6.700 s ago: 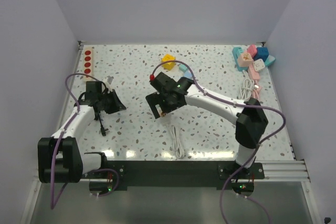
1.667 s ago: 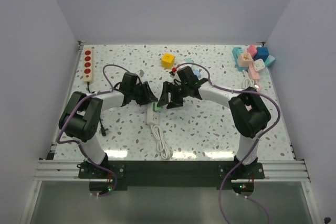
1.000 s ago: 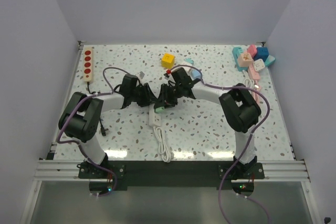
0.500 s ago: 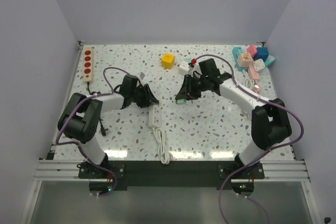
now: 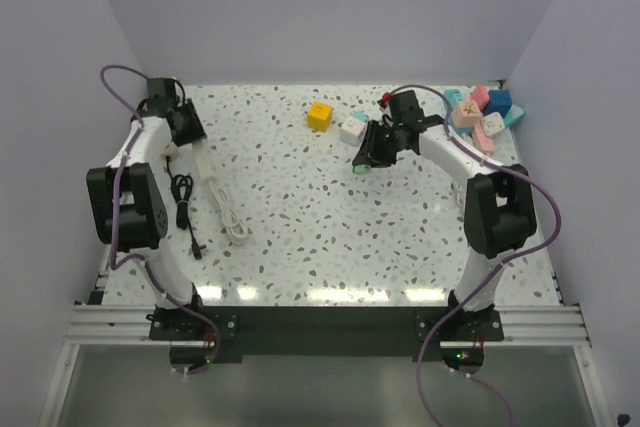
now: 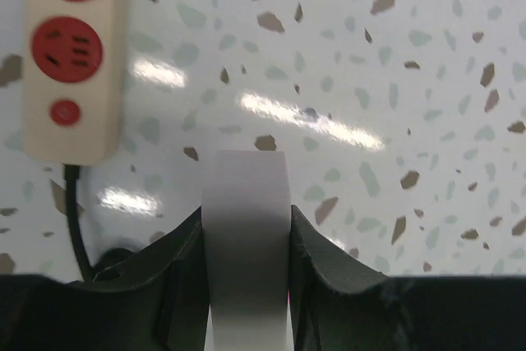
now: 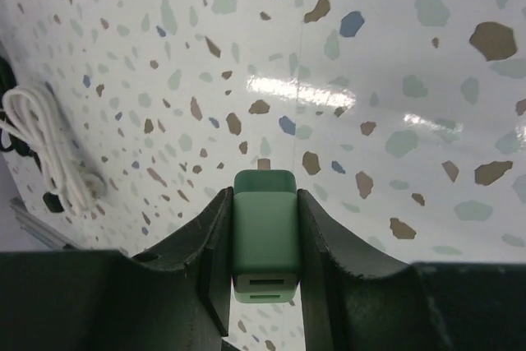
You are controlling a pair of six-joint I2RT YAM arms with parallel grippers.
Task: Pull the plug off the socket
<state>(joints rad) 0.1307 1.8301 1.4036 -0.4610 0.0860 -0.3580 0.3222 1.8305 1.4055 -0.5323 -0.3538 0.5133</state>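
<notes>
Green plug [image 7: 264,228]: rounded oblong block with a matte mint shell. The near end has a paler face with a narrow slot, and a small tab juts from the far end.
Plug location: at the far right-centre of the table [image 5: 300,237], just in front of a white cube [image 5: 351,129] and well apart from the white socket [image 6: 246,203].
Right gripper [image 7: 263,196]: clenched on the green plug. One black finger presses each long side, and the plug's far end reaches just past the fingertips.
White socket: plain, smooth, flat-faced white bar, seen end-on in the left wrist view.
Left gripper [image 6: 246,219]: clamped on the white socket, with the fingers against its two sides, at the far left corner of the table.
Beige power strip [image 6: 70,55]: glossy cream casing with round red outlets and a red button. It lies just beside the white socket.
White cord [image 5: 232,222]: loosely coiled and trailing from the white socket.
Black cable [image 5: 182,197]: bundled at the left edge.
Table surface: glossy white terrazzo with grey, brown and blue flecks.
Yellow cube [image 5: 320,115]: sits at the far centre.
</notes>
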